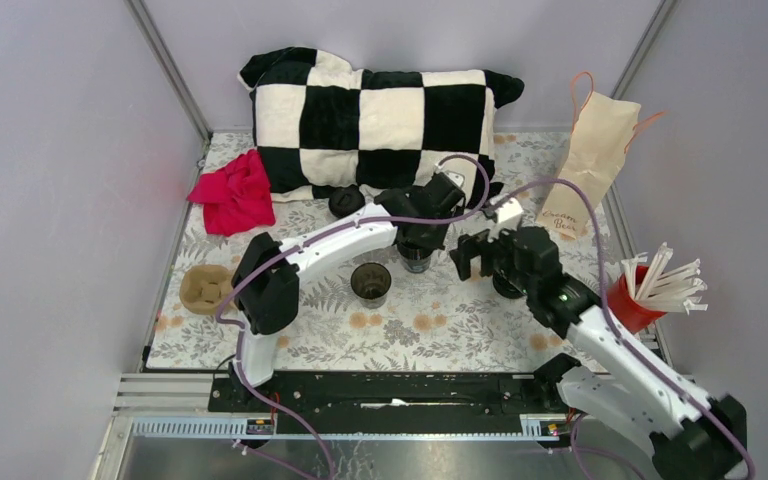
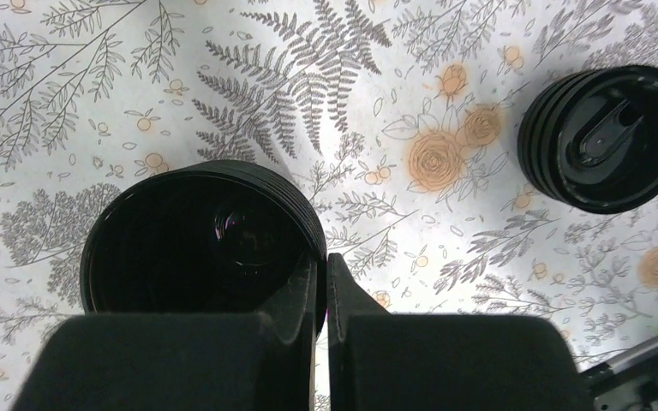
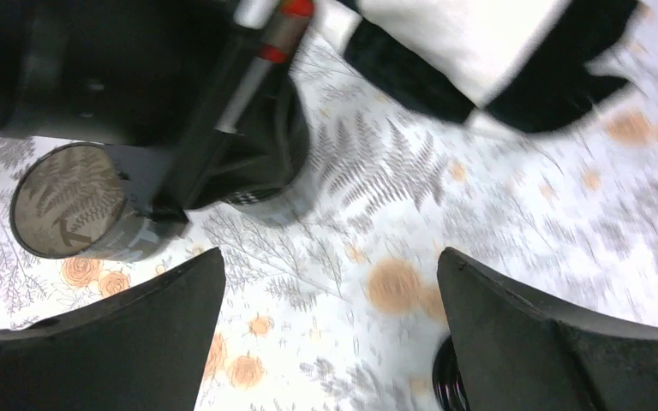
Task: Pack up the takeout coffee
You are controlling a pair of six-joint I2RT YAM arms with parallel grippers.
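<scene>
Two smoky see-through plastic cups stand on the floral counter (image 1: 440, 335), both with their lids off. The far cup (image 1: 415, 263) sits under the left arm's wrist, and the near cup (image 1: 371, 283) stands apart from it, toward the arm bases.

There are two round black sip lids, and both lie on the counter. One lid (image 1: 346, 203) is close to the pillow's edge. The other lid (image 1: 508, 288) is to the right of the far cup, under the right arm's wrist.

There is one of each other thing:
- a brown pulp carrier (image 1: 205, 288) near the counter's left edge
- a red cloth (image 1: 232, 192)
- a black-and-white checkered pillow (image 1: 380, 115) at the back
- a brown paper bag (image 1: 592, 160) leaning on the right wall
- a red cup of white straws (image 1: 645, 295) at the right edge

The left jaws are clenched on the wall of the far cup (image 2: 180, 248). In the left wrist view, the fingers (image 2: 296, 300) meet at its rim with only a slit between them, one over the dark inside and one outside. The other lid (image 2: 608, 137) lies well to the right of that cup, sip side up.

The right jaws are spread wide and released. The right wrist view shows only bare counter between the two black fingers (image 3: 128, 334), which grasp nothing and touch nothing. Neither cup is in the carrier or the bag.
</scene>
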